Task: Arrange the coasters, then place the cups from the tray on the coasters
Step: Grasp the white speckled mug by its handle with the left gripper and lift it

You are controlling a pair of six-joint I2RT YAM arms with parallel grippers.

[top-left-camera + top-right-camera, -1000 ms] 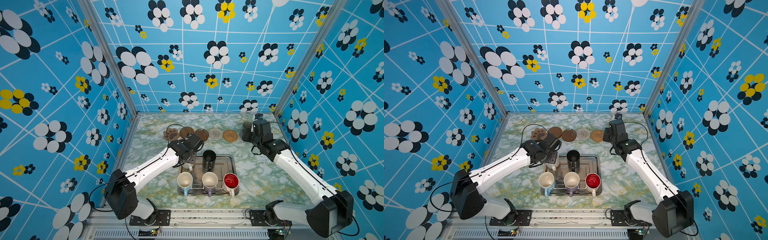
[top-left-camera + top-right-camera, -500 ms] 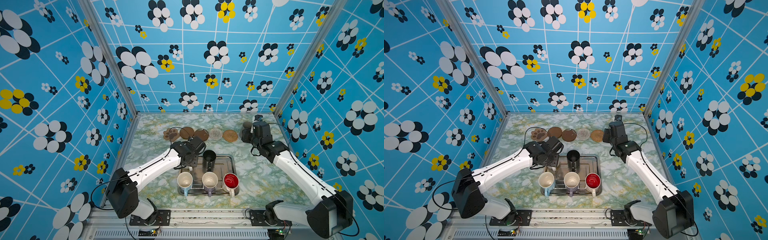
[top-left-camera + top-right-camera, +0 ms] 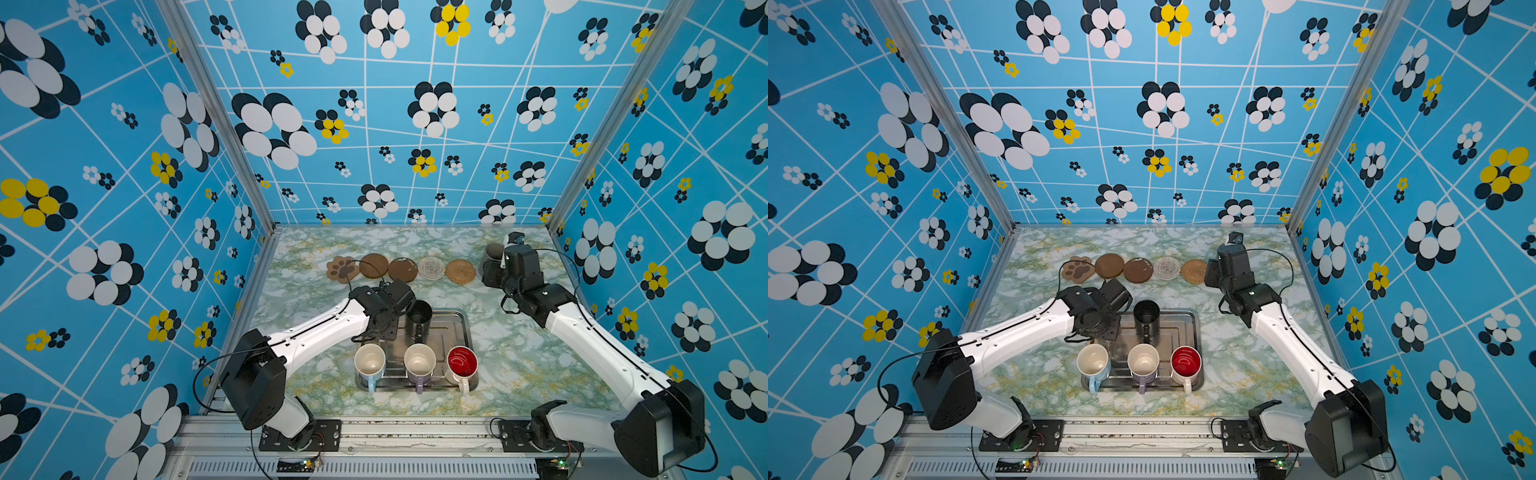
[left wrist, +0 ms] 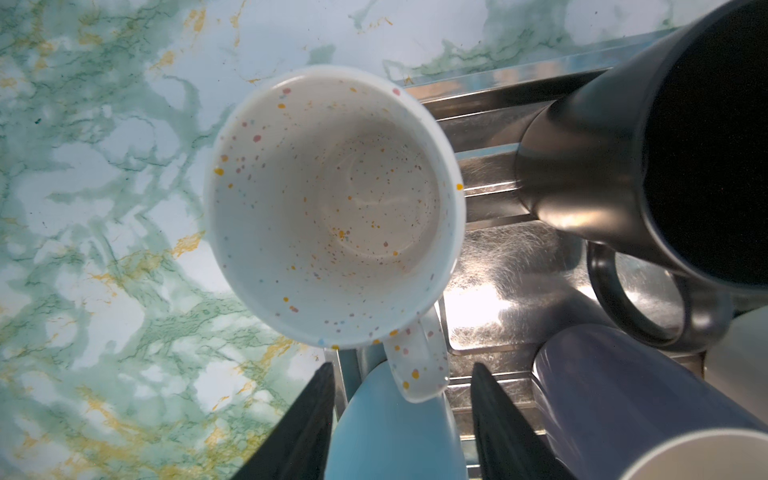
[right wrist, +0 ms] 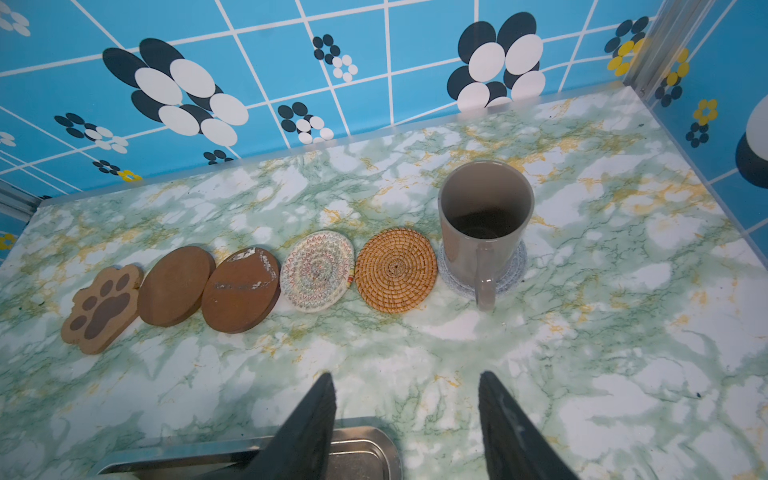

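Note:
In the left wrist view my left gripper is open, its fingers either side of the handle of the white speckled cup without touching it. That cup stands in the tray's far left corner, beside the black cup. The light blue, lilac and red-inside cups line the tray's near edge. Paw, two brown, crochet and rattan coasters form a row. The grey-beige cup stands on the pale grey coaster. My right gripper is open and empty, short of that cup.
Blue patterned walls close in the marble table on three sides; the grey-beige cup stands near the right wall. A tray corner lies just under my right gripper. In both top views the left gripper head hides the speckled cup.
My left gripper head has shifted slightly right, over the tray's far left corner, and now covers the speckled cup from above. The right arm has hardly moved.

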